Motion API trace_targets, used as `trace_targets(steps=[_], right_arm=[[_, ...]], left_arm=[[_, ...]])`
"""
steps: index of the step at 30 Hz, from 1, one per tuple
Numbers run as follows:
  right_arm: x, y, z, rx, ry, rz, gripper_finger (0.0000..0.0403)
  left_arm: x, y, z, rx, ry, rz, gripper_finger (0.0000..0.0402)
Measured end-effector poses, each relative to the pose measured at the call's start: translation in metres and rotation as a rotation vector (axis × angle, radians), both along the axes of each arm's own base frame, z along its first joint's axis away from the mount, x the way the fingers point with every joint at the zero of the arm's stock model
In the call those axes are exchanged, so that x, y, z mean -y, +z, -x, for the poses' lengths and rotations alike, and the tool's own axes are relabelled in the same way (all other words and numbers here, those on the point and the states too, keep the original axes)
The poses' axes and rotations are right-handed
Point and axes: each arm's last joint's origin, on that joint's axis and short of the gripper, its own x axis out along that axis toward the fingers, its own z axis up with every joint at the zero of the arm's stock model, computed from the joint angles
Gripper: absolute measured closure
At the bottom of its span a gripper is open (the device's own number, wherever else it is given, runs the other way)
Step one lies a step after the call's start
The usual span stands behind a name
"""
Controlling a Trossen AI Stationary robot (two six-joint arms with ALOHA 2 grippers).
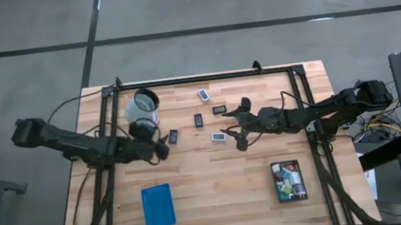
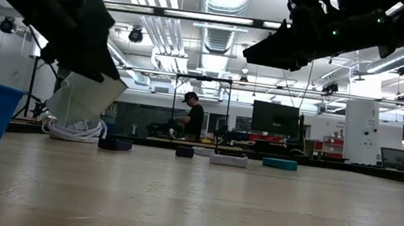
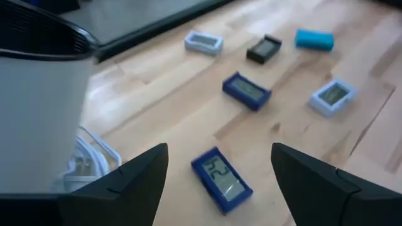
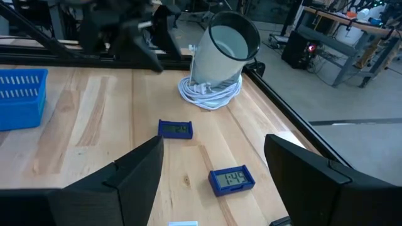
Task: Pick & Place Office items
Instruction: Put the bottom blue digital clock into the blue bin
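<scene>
While left end effector (image 3: 217, 172) hangs wide over small blue flat rectangular clock (image 3: 221, 179) on wooden desk (image 3: 163, 119), I judge it light, rigid, slick plastic; pinch long edges. Farther: second blue clock (image 3: 247, 91). Right end effector (image 4: 210, 188) wide, empty.

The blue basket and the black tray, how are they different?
The blue basket lies on the left arm's side of the table; the black tray lies on the right arm's side. The blue basket looks empty from above; the black tray holds small coloured pieces. The basket looks a bit larger. Both are rectangular and sit flat near the table's front edge.
</scene>
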Motion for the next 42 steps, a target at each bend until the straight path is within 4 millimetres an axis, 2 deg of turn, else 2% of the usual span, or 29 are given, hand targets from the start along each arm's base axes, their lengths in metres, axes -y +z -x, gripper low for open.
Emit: trace_targets(steps=[8, 11, 14, 20, 33, 42], right_arm=[[0.000, 0.000, 0.000, 0.000, 0.000, 0.000, 0.0129], [0.000, 0.000, 0.000, 0.000, 0.000, 0.000, 0.0129], [0.000, 0.000, 0.000, 0.000, 0.000, 0.000, 0.0129], [0.000, 0.000, 0.000, 0.000, 0.000, 0.000, 0.0129], [0.000, 0.000, 0.000, 0.000, 0.000, 0.000, 0.0129], [0.000, 0.000, 0.000, 0.000, 0.000, 0.000, 0.0129]], left_arm=[[0.007, -0.007, -0.032, -0.053, 0.059, 0.052, 0.0113], [0.010, -0.007, -0.041, -0.121, 0.075, 0.101, 0.0113], [0.012, -0.007, -0.049, -0.151, 0.182, 0.159, 0.0113], [0.009, -0.011, -0.064, -0.187, 0.315, 0.170, 0.0113], [-0.006, -0.035, -0.072, -0.123, 0.394, 0.281, 0.0113], [-0.008, -0.056, -0.080, -0.131, 0.410, 0.286, 0.0113]])
